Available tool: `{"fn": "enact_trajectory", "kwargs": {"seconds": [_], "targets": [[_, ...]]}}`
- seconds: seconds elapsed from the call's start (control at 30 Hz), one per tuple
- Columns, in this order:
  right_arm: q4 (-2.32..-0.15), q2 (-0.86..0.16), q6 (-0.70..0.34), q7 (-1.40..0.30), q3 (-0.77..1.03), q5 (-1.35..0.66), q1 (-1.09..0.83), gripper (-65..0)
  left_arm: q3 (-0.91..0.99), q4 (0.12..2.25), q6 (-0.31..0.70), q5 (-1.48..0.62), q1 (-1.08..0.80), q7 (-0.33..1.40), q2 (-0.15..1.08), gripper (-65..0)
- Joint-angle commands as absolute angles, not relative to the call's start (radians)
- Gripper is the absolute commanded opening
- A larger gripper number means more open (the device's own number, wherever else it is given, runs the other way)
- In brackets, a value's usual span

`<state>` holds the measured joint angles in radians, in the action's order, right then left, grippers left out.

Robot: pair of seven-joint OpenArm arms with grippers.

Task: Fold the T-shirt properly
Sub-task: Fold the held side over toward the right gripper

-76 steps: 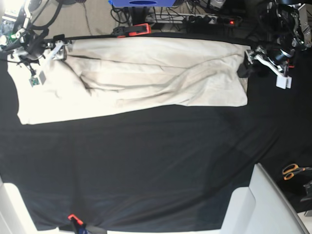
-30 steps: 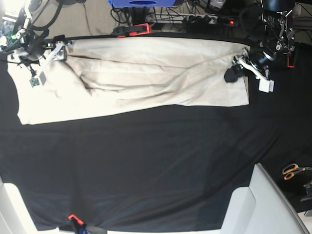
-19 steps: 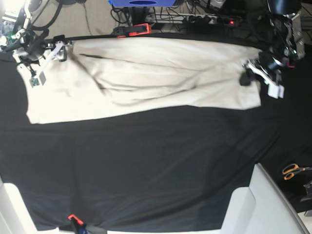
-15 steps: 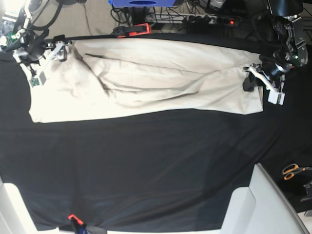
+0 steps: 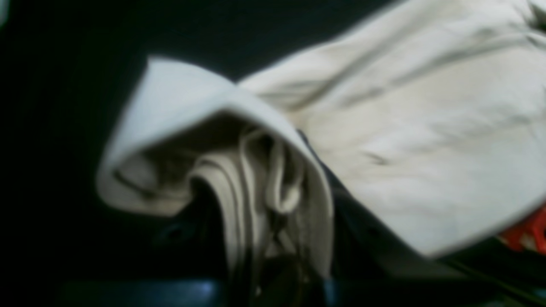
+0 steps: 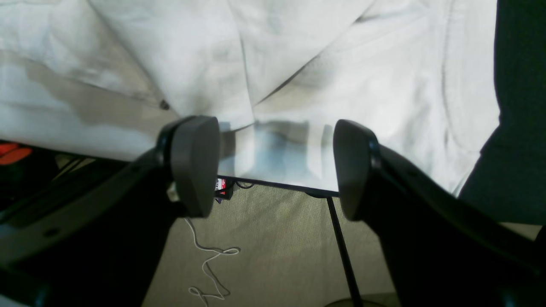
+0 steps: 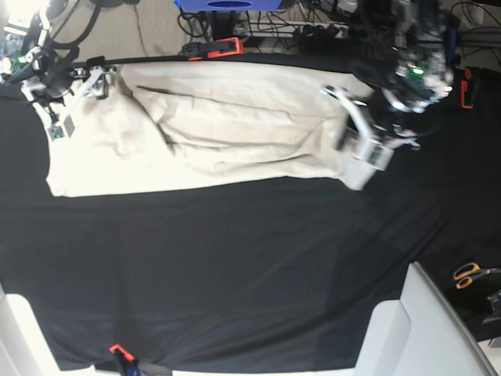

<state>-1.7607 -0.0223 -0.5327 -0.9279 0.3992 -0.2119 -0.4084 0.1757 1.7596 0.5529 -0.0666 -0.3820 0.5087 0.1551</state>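
**Shirt along far edge, one end lifted**

T-shirt (image 7: 227, 125) stretches along the black tablecloth's (image 7: 235, 274) far edge; near half of cloth bare. Left gripper (image 7: 356, 145) pinched tight on the shirt's end, bunched folds raised. Right gripper (image 6: 275, 166) spread wide over the other end's hem, holding nothing. Scissors (image 7: 470, 274) lie well apart, off to one side.

Glare whitens the base view's upper left; left wrist view dim, blurred
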Motion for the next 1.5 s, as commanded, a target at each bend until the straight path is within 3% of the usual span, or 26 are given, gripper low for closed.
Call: {"fn": "enact_trajectory", "kwargs": {"seconds": [0.0,0.23,0.4,0.77,1.47], "targets": [[-1.776,-0.030,-0.536,-0.917,0.401,-0.220,-0.407,-25.8,0.150,1.781,0.541,-0.067,-0.383,0.487,0.150,-65.0],[-1.776,-0.030,-0.536,-0.917,0.406,-0.220,-0.407,-25.7,-0.054,1.778,0.440,-0.062,-0.374,0.487,0.122,-65.0],[-1.776,-0.030,-0.536,-0.917,0.407,-0.220,-0.407,-25.7,-0.142,1.768,0.421,-0.056,-0.346,0.487,0.102,-65.0],[-1.776,-0.030,-0.536,-0.917,0.407,-0.220,-0.410,-25.5,-0.154,1.615,0.421,-0.062,-0.280,0.484,0.058,-65.0],[-1.776,-0.033,-0.536,-0.917,0.409,-0.220,-0.412,-25.5,-0.255,1.540,0.420,-0.054,-0.217,0.486,0.045,-65.0]]}}
